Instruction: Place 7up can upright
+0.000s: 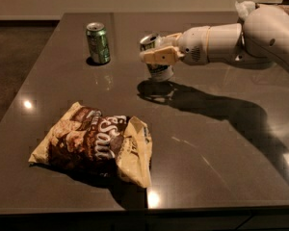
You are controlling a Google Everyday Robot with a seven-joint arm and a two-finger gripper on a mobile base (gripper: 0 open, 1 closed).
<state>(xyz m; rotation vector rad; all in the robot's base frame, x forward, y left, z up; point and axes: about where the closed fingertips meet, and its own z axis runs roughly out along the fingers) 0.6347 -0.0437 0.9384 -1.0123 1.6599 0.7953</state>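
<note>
The 7up can [157, 69] is pale silvery with green markings and a silver top. It is held nearly upright, tilted slightly, just above the dark table [221, 143] near its middle back. My gripper [159, 56] reaches in from the right and is shut on the can's upper half, its cream fingers [160, 57] across the can's front. The can's bottom hangs close over its shadow on the table; I cannot tell whether it touches.
A mostly green can with a silver top [98, 43] stands upright at the back left. A brown and cream chip bag [98, 143] lies at the front left. The table's front edge [144, 211] runs along the bottom.
</note>
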